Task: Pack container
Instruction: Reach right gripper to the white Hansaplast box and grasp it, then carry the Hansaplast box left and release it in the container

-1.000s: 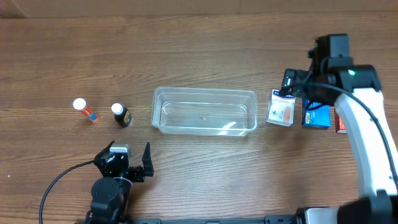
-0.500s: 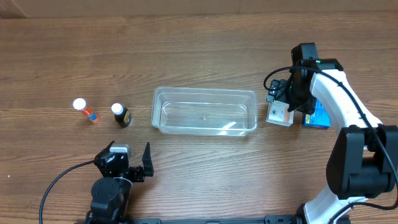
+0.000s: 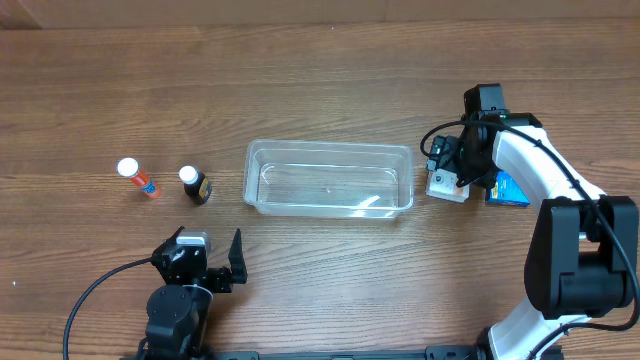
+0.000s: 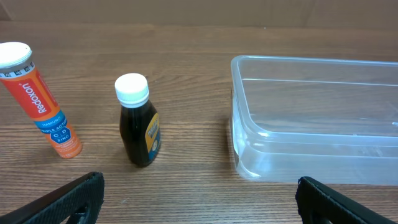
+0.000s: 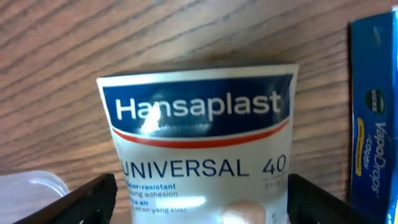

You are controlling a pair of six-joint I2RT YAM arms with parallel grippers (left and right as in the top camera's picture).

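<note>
Hansaplast box (image 5: pixel 198 143) sits between the spread end effector (image 5: pixel 202 202) fingers; blue VapoDrops box (image 5: pixel 373 112) at 3 o'clock; wooden bench (image 5: pixel 124 37).

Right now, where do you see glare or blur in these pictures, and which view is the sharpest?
Overhead: a white glare streak on the floor of the container, near its right end; light otherwise even. Right wrist: the Hansaplast box fills the frame, slightly soft, with small reflections on its print. Left wrist: sharpest, the dark bottle crisp.

One container (image 3: pixel 330 147), three boxes (image 3: pixel 445 188) (image 3: pixel 512 188), one dark bottle (image 3: pixel 196 186), one orange tube (image 3: pixel 138 178)
</note>
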